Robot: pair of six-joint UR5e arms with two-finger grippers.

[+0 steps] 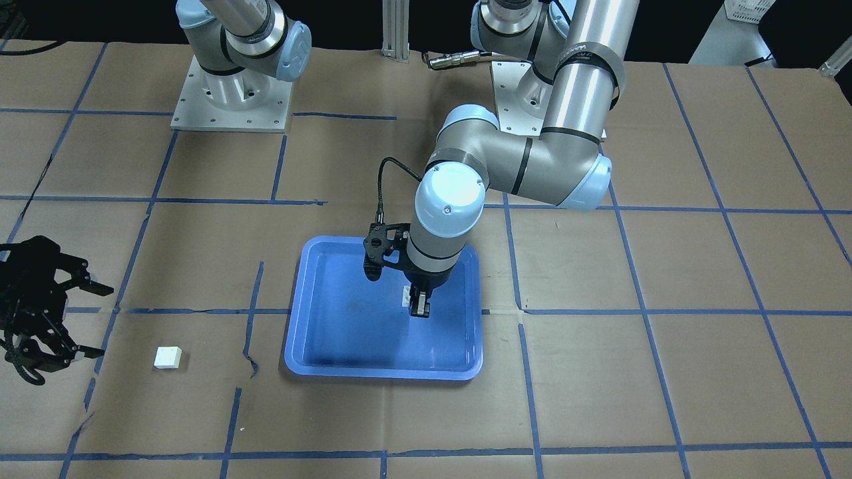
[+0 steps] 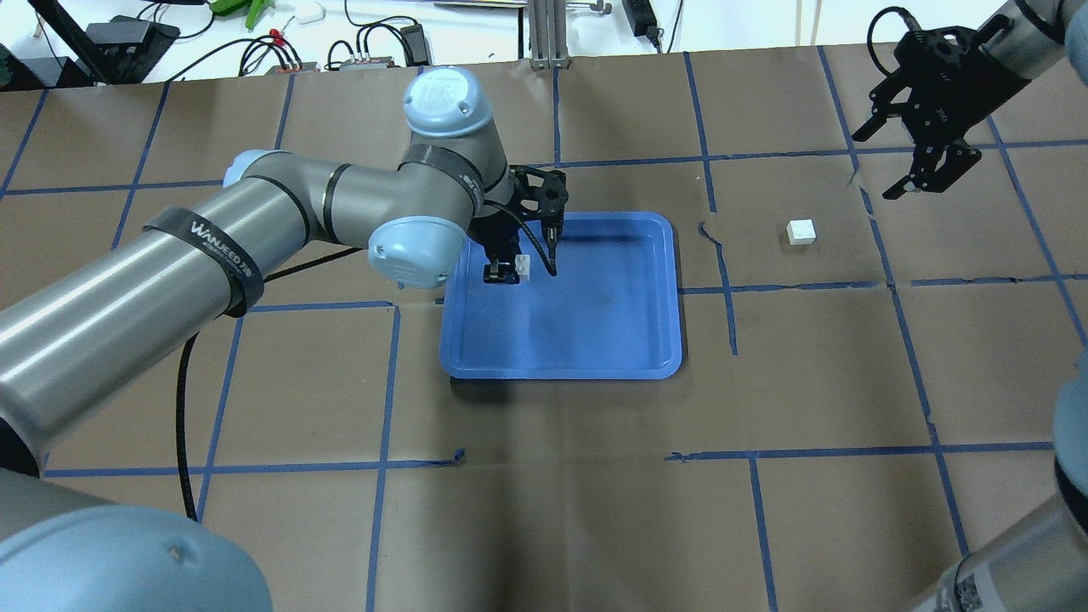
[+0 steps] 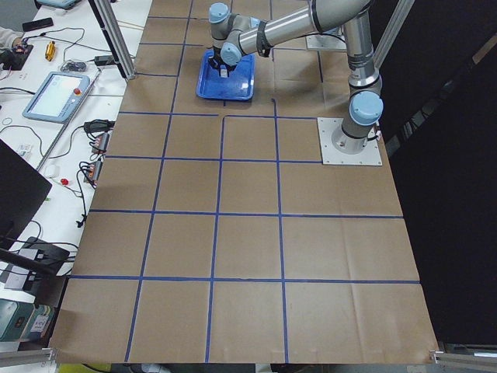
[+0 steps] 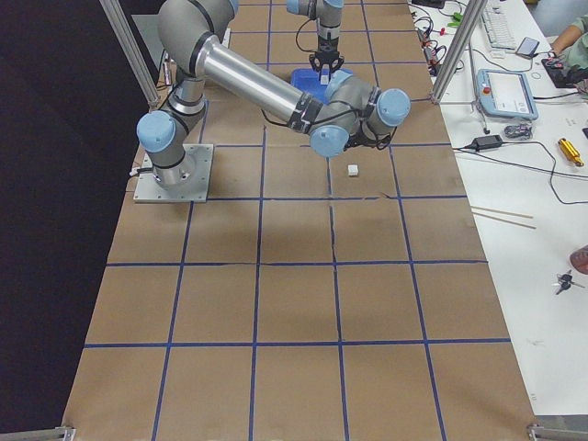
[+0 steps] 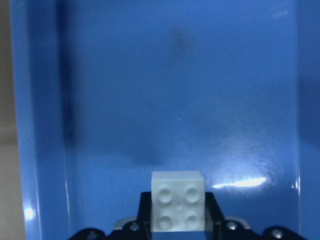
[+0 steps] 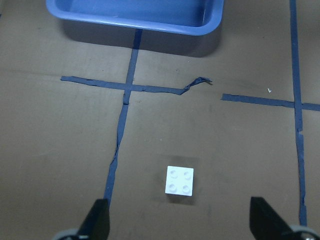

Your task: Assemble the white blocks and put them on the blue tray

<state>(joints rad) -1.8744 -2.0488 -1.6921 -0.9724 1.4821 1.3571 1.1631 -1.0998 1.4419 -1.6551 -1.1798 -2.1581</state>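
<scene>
My left gripper (image 1: 418, 307) is shut on a white block (image 1: 406, 296) and holds it, studs showing, over the inside of the blue tray (image 1: 383, 371). In the left wrist view the block (image 5: 178, 201) sits between the jaws with the tray floor (image 5: 150, 100) behind it. It does not touch the floor. The second white block (image 2: 801, 231) lies studs up on the table to the right of the tray (image 2: 561, 370). My right gripper (image 2: 875, 166) hangs open and empty just beyond it. In the right wrist view that block (image 6: 179, 180) lies between the open fingers (image 6: 97, 220).
The table is brown paper marked with a grid of blue tape, with a torn, lifted tape end (image 6: 197, 82) between the tray (image 6: 135, 17) and the loose block. The arm base plates (image 1: 229, 100) stand at the robot's side of the table.
</scene>
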